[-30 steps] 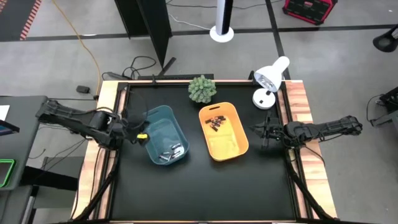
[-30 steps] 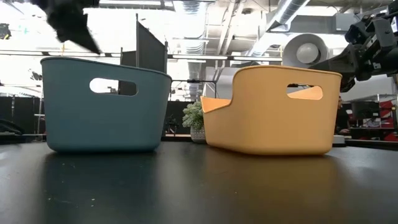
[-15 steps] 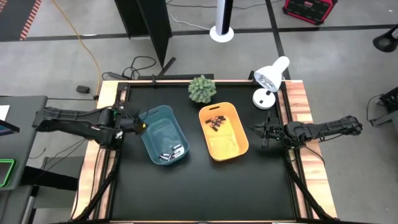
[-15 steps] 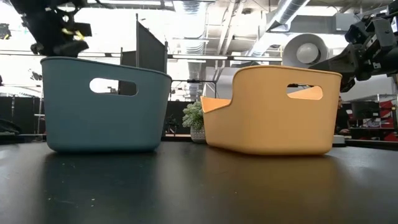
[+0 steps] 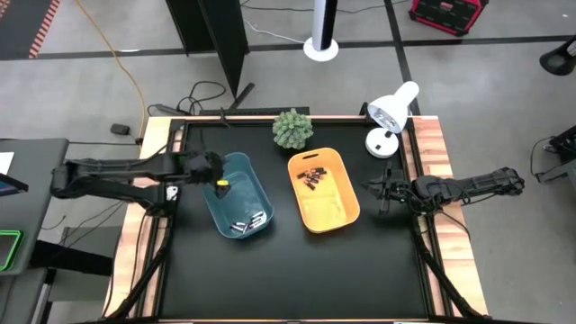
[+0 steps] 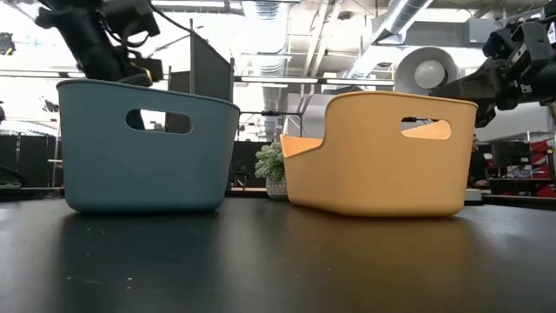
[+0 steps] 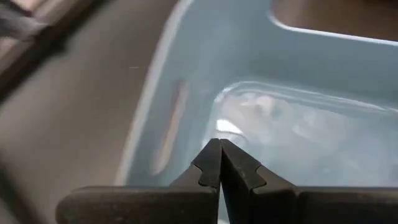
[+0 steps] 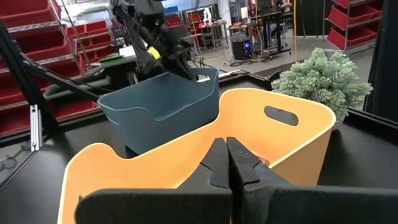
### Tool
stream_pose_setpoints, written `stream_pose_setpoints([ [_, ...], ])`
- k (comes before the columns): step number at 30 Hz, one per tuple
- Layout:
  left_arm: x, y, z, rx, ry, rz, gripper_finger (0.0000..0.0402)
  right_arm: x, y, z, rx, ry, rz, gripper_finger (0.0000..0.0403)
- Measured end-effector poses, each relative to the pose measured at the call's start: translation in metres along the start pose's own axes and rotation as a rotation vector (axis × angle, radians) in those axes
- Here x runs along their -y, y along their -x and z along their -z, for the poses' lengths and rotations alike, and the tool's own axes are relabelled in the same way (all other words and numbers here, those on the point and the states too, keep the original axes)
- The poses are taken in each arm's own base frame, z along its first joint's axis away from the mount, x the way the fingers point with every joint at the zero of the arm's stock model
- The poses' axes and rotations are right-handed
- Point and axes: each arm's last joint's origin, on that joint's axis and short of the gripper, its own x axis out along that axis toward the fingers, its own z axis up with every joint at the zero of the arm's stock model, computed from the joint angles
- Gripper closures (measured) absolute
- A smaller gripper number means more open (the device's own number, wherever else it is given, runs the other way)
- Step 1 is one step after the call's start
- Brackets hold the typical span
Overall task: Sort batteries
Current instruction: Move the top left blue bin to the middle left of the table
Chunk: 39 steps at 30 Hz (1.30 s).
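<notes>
My left gripper (image 5: pixel 220 185) hangs shut above the far left part of the blue bin (image 5: pixel 236 193), its fingertips (image 7: pixel 221 152) pointing down into it. A pale glint (image 7: pixel 229 127) shows on the bin floor just past the tips; whether it is a battery I cannot tell. Several small batteries (image 5: pixel 247 220), pale and dark, lie at the blue bin's near end. Dark batteries (image 5: pixel 312 176) lie at the far end of the orange bin (image 5: pixel 328 207). My right gripper (image 5: pixel 382 191) waits shut (image 8: pixel 227 152) just right of the orange bin.
A small potted plant (image 5: pixel 292 129) stands at the table's far edge behind the bins. A white desk lamp (image 5: pixel 389 117) sits at the far right corner. Black table surface stretches in front of both bins (image 6: pixel 278 261).
My left gripper has swung from the table's left edge toward the right and slightly toward the far side, ending over the blue bin's far left part. The bins, the batteries and my right arm have stayed where they were.
</notes>
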Motion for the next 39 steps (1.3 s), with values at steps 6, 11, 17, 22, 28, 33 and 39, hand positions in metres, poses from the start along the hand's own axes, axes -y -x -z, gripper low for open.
stream_pose_setpoints([
  [6,0.010,-0.026,-0.012,-0.020,-0.072,0.095,0.0401,0.000,0.000,0.000,-0.001,0.001,0.000,0.0403],
  [11,0.019,-0.046,-0.021,-0.002,-0.114,0.166,0.0401,0.000,0.000,0.000,-0.001,0.008,0.000,0.0403],
  [17,0.031,-0.038,-0.035,0.005,-0.203,0.254,0.0401,0.000,0.000,0.001,-0.006,0.011,0.001,0.0403],
  [22,0.031,-0.001,-0.056,0.097,-0.276,0.200,0.0401,0.000,0.000,0.001,-0.013,0.017,0.002,0.0403],
  [28,0.002,0.012,-0.056,0.014,-0.158,-0.080,0.0402,0.000,0.000,0.002,-0.020,0.020,0.004,0.0403],
  [33,-0.011,0.005,-0.049,-0.045,-0.108,-0.197,0.0401,0.000,0.000,0.002,-0.022,0.020,0.004,0.0403],
  [39,-0.023,-0.003,-0.048,-0.116,-0.059,-0.232,0.0401,0.000,0.000,0.002,-0.021,0.018,0.004,0.0403],
])
